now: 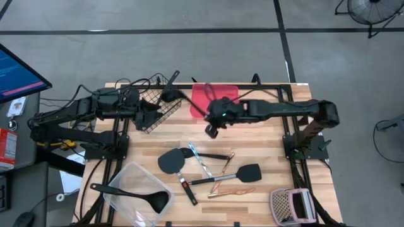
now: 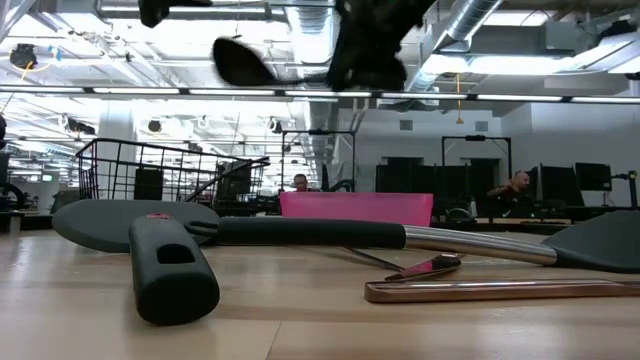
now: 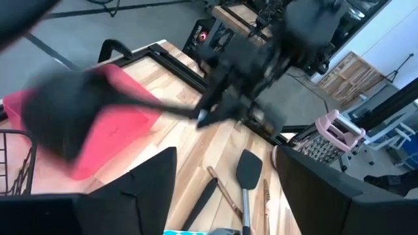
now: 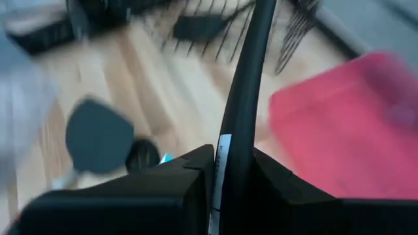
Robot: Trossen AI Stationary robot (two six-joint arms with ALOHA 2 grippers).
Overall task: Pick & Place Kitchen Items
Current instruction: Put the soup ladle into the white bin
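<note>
The right gripper [image 1: 213, 120] is clamping a black spoon [image 1: 180, 98] by its handle, lifting it above the red tray [image 1: 214, 99] — its bowl blurring from motion. Left of the tray, the left gripper [image 1: 144, 113] is hanging partly open against the tilted black wire basket [image 1: 158, 104], whose contents are hard to make out — a ladle [image 1: 136, 194] is lying in the clear tub [image 1: 134, 202].

Both arms are black with thick jointed segments; the right arm [image 1: 284, 108] has a small green light at picture centre.
</note>
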